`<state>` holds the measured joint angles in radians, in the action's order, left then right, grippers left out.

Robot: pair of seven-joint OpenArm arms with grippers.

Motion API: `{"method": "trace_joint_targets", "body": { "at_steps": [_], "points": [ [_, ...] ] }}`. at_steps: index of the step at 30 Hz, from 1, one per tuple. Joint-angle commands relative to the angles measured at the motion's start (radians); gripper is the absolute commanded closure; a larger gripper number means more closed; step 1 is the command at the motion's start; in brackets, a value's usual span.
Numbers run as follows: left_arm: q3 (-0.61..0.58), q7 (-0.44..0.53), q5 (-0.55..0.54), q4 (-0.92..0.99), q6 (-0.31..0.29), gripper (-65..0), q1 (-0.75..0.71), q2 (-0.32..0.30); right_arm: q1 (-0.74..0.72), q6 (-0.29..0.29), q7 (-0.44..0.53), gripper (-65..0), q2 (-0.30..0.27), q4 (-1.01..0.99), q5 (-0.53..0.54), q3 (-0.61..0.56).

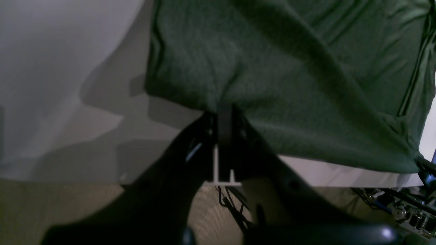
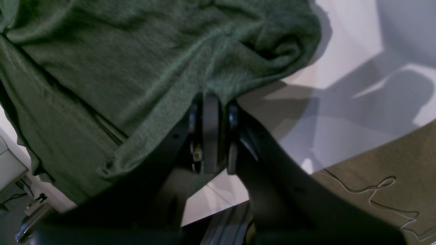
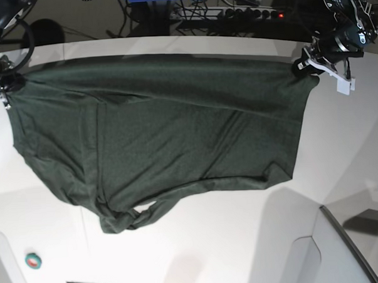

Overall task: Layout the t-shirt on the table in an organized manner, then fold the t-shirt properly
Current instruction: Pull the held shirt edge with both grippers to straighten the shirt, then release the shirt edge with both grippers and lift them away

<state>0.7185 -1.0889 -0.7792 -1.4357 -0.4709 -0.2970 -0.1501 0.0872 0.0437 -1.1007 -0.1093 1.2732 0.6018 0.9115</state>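
Both arms are black. The left pincer (image 1: 224,119) has two broad matte black fingers (image 1: 177,149) with a flat black strip between them and a white bracket behind it; thin black wires loop below that bracket. The right pincer (image 2: 211,102) looks alike, with rounded black pads (image 2: 233,115). From the base view, a white tab (image 3: 337,78) sits beside the left pincer.

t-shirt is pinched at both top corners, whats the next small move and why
Probably pull it a little further across the table and lay it down. The left gripper and right gripper hold the t-shirt taut along its far edge, but the near end is bunched and twisted.
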Motion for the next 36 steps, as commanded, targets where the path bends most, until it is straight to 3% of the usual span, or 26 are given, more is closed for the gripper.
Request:
{"method": "trace_joint_targets", "body": {
  "at_steps": [1,21,23,26,28,30,36],
  "points": [
    [0.006,0.014,-0.015,-0.012,-0.004,0.0,0.000,-0.015,-0.008,-0.003,0.009,-0.6,-0.016,0.013,0.011,0.001],
    [0.006,0.014,-0.015,-0.018,-0.004,0.0,-0.043,-0.015,-0.005,-0.003,0.008,-1.7,-0.013,0.013,0.011,0.005],
    [0.006,0.014,-0.015,-0.017,-0.004,0.0,-0.044,-0.015,-0.005,-0.003,0.004,-5.6,-0.013,0.013,0.011,0.008],
    [0.006,0.013,-0.015,-0.014,0.001,0.0,-0.044,-0.015,-0.004,-0.003,0.004,-20.7,0.004,0.013,0.011,0.010],
    [0.011,0.013,-0.015,-0.017,0.036,0.0,-0.044,-0.015,-0.002,-0.003,0.004,-29.4,0.009,0.020,0.011,0.010],
    [0.011,0.011,-0.015,-0.018,0.053,0.0,-0.044,-0.015,0.006,-0.003,0.008,-29.9,0.013,0.020,0.016,0.010],
    [0.014,0.011,-0.018,-0.018,0.053,-26.8,-0.044,-0.015,0.009,-0.003,0.009,-30.6,0.020,0.021,0.014,0.021]
  ]
}}
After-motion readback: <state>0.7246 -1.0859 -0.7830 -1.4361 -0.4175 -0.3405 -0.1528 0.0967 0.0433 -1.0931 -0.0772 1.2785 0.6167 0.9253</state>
